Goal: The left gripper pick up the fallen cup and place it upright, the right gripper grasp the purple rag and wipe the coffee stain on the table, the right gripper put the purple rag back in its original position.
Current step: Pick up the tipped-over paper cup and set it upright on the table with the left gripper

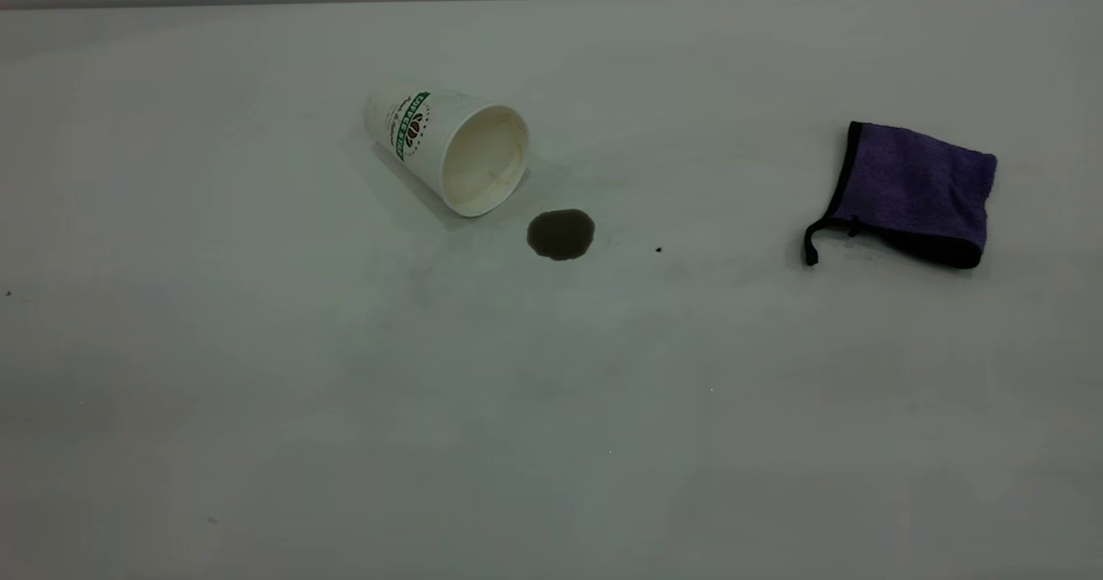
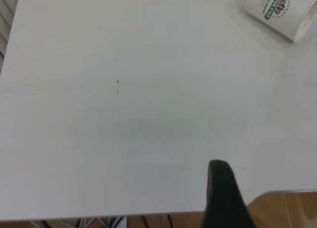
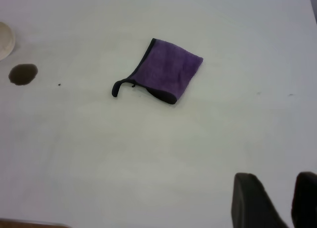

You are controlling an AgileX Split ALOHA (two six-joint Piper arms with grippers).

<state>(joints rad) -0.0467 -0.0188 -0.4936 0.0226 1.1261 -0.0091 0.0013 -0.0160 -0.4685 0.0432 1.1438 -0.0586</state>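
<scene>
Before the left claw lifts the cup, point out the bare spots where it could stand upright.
Bare tabletop spreads left of the fallen white paper cup and across the whole near side. Another free patch lies between the dark brown coffee stain and the folded purple rag. The only tight spot is the cup's mouth beside the stain.

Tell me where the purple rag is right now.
In the exterior view the purple rag lies flat at the right of the table, well right of the coffee stain and the fallen cup, with nothing touching it.
</scene>
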